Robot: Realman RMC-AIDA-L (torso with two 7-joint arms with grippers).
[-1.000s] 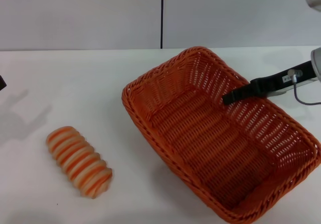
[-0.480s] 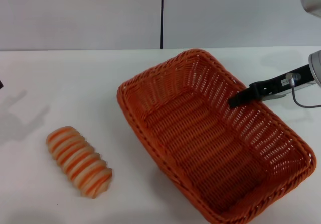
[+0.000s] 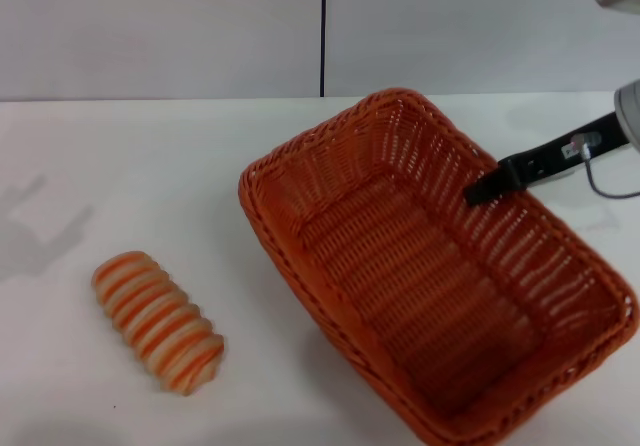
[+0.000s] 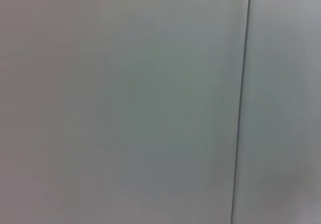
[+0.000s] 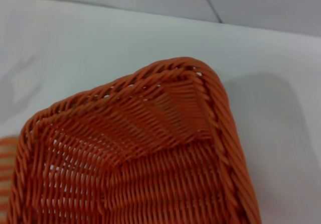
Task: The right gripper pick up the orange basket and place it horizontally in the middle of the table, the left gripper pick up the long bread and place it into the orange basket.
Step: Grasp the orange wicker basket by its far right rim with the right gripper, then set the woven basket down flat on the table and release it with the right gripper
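Head view shows you the right gripper [image 3: 480,190] with fingers pinching the far wall of the orange basket [image 3: 430,276]; the long bread [image 3: 158,323] lies well left on the surface [image 3: 150,176].

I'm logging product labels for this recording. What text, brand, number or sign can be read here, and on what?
None can be read. The woven orange wicker basket, the orange-and-cream striped bread loaf and the white table bear no text. A small pale tag on the slim black right gripper is too small to read.
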